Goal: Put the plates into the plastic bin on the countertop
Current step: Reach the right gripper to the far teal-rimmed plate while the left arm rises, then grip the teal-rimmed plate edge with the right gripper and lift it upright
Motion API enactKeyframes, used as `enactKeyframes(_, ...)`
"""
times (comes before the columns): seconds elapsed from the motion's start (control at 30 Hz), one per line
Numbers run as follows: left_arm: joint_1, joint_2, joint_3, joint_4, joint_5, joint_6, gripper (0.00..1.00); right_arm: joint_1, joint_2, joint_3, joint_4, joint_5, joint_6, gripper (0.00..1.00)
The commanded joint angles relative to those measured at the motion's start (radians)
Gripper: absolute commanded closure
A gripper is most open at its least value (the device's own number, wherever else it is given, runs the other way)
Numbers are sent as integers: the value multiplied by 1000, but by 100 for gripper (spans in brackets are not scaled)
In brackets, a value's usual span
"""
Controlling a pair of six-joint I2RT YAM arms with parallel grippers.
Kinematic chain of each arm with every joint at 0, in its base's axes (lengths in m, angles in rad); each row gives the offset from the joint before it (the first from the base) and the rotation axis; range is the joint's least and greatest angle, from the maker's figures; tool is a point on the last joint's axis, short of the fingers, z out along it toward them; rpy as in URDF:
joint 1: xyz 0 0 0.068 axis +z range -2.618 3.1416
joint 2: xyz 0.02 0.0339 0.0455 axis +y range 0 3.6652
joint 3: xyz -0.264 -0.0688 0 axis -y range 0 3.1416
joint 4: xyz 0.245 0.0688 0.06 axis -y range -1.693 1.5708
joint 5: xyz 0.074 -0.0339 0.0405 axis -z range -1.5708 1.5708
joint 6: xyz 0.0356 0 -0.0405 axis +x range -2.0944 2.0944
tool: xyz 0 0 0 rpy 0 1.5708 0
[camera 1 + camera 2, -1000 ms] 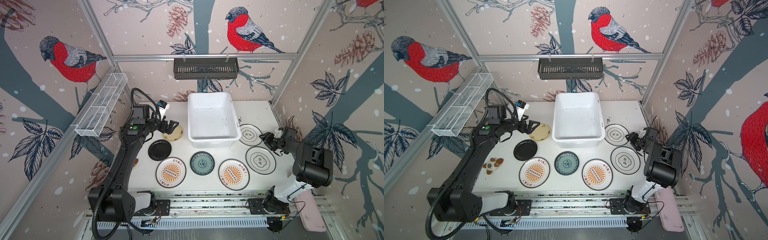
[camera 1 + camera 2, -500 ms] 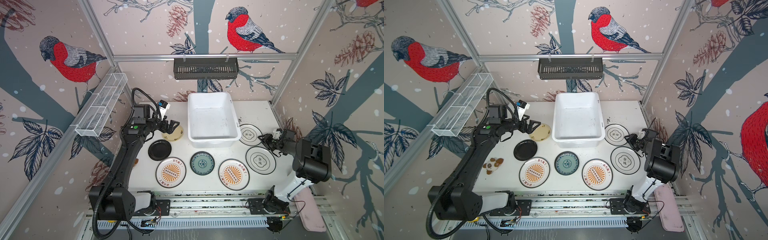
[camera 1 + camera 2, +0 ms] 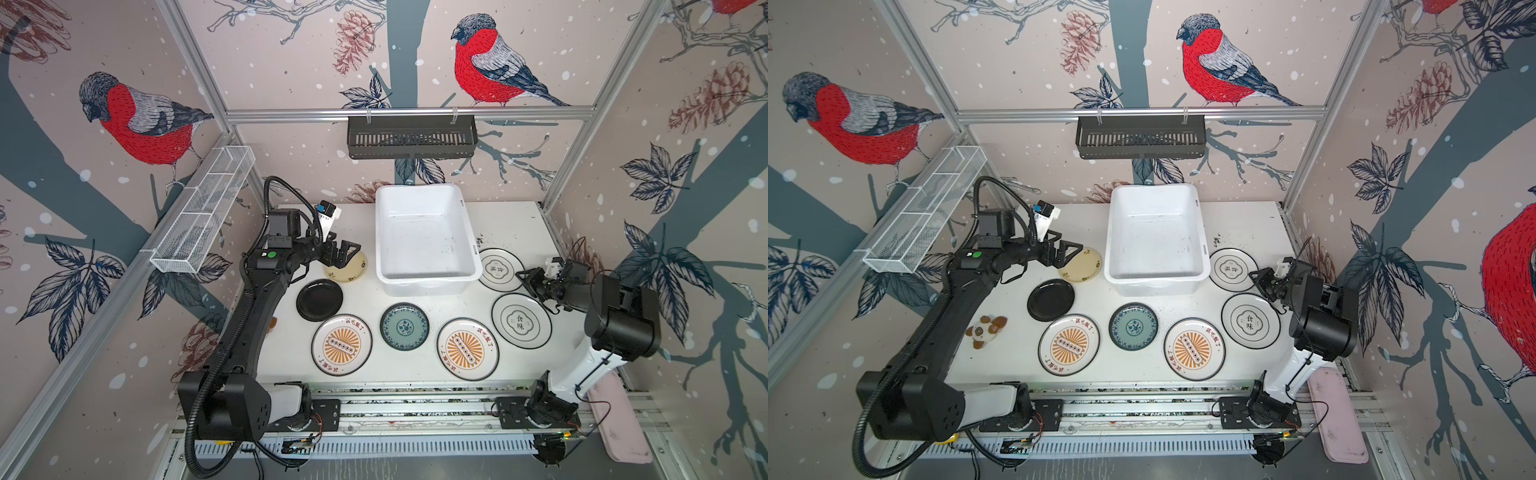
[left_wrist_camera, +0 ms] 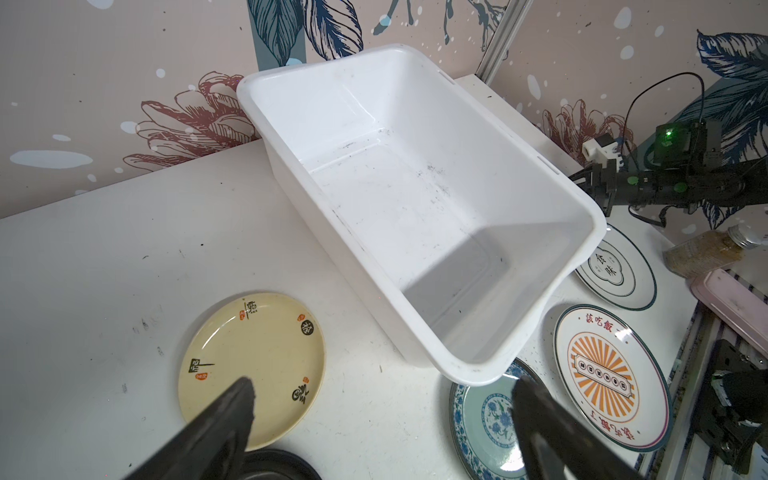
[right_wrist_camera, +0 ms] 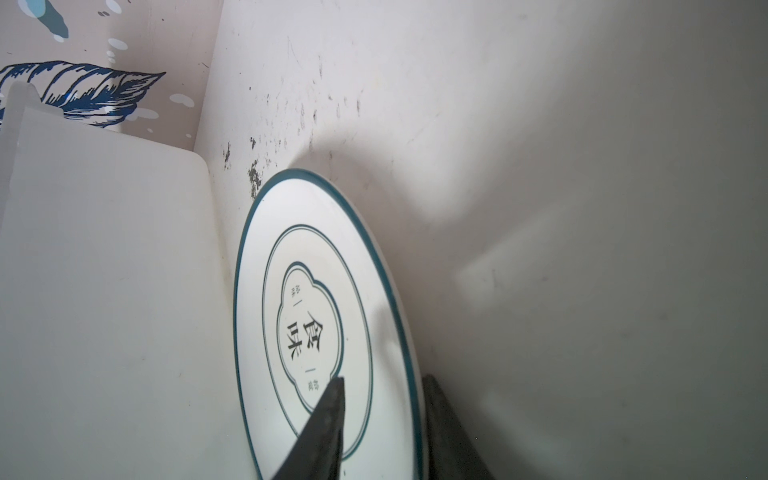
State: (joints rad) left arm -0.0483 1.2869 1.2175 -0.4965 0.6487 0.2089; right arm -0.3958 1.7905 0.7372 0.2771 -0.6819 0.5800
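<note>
The white plastic bin stands with nothing in it at the back middle of the countertop. Around it lie the plates: pale yellow, black, two orange sunburst ones, teal and two quatrefoil ones. My left gripper hovers open over the pale yellow plate. My right gripper straddles the rim of the quatrefoil plate beside the bin wall. One finger is over the plate and one is outside it. Whether they pinch the rim is unclear.
A black slotted rack hangs on the back rail. A white wire-mesh basket hangs on the left rail. A small plush toy lies under my left arm. A pink tray sits off the right front corner.
My right gripper has slid in toward the quatrefoil plate beside the bin, and its jaws have narrowed around the rim. The left arm has barely moved.
</note>
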Motion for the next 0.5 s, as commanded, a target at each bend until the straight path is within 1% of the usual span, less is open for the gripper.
enactKeyframes(0.0,-3,0,-3,28,21,1,4,-1,7,-1,-8,15,14,69)
enactKeyframes(0.2,-4,-1,-2,27,23,-5,5,-6,2,2,3,19,27,75)
enactKeyframes(0.3,-4,-1,-2,29,28,-5,5,-9,4,1,16,15,35,80)
enactKeyframes(0.47,-4,-3,-3,29,34,-11,5,-9,8,10,28,3,43,81)
